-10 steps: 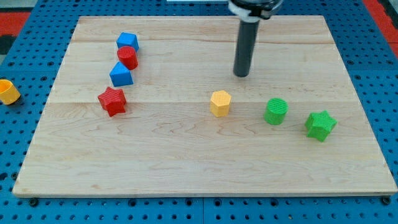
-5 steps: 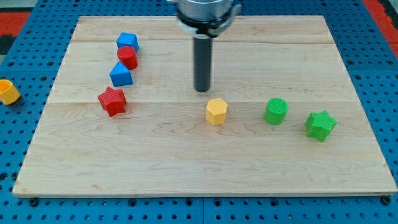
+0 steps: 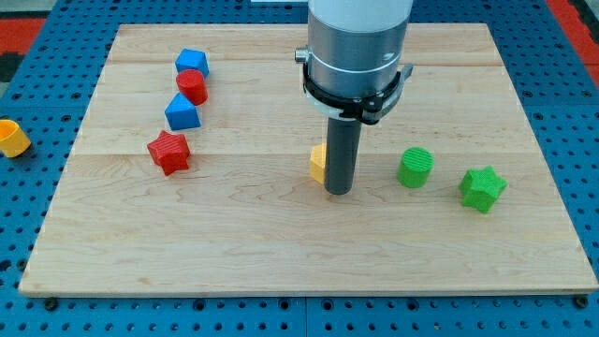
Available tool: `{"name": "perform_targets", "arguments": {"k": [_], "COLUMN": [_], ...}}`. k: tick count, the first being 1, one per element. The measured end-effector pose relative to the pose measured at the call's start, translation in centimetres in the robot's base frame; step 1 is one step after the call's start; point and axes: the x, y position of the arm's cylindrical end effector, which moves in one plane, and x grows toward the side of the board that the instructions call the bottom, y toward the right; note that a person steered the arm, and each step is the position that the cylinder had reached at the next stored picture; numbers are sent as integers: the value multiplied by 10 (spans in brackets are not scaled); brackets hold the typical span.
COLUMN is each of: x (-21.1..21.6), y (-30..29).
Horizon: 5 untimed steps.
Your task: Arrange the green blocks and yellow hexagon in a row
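Yellow hexagon sits mid-frame on the wooden board, half hidden behind my tip; blue pegboard surrounds; no claw shows.

Seven small coloured blocks on your wooden bench, one more off it.

You have two green, a cylinder and a star; two red, a cylinder and a star; two blue blocks; one yellow hexagon; one yellow piece beside the bench.
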Motion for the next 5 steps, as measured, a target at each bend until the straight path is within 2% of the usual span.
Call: {"name": "perform_targets", "arguments": {"k": [1, 2, 3, 5], "x": [25, 58, 61, 33], "y": [2, 48, 92, 120]}}
